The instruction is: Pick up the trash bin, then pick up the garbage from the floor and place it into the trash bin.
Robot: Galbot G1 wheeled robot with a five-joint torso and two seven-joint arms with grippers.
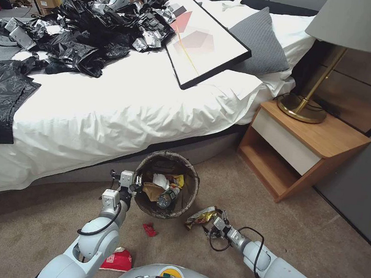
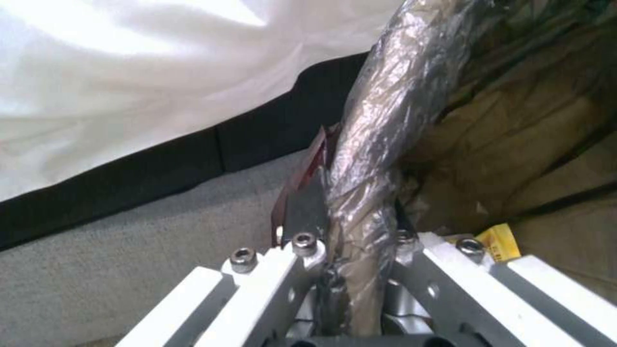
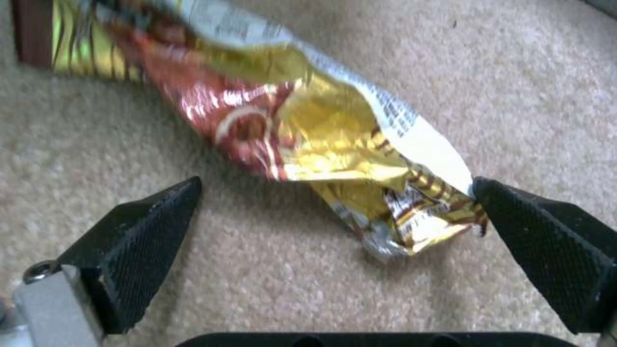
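The right gripper (image 1: 217,217) is down at the floor (image 1: 307,242) with its black fingers (image 3: 141,241) spread wide, the crumpled end of the yellow snack wrapper (image 3: 302,144) lying between them; one fingertip is right at the wrapper's edge, the other stands clear of it, and nothing is clamped. The wrapper, gold and red foil, lies flat on the beige carpet and stretches away from the gripper toward the trash bin (image 1: 190,193), which stands just beyond it and close to the side of the bed (image 1: 122,105). The left gripper (image 1: 132,185) is clenched on the bin's left rim, its fingers pinching the liner-wrapped edge (image 2: 373,159) from both sides. Inside the bin lie a clear bottle (image 1: 166,197), a brown paper bag (image 1: 152,191), a white tissue (image 1: 161,181) and a yellow packet (image 1: 176,180). On the carpet on the robot's side of the left gripper, a small flat red packet (image 1: 149,229) lies alone, and nearer the robot's body a crushed red-and-white paper cup (image 1: 118,260) rests beside the left arm. Beyond the right gripper and farther to its outer side stands a wooden nightstand (image 1: 300,147) bearing a brass lamp (image 1: 316,91). A heap of black plastic bags (image 1: 86,34) and a framed picture (image 1: 206,38) lie on the white bedcover.
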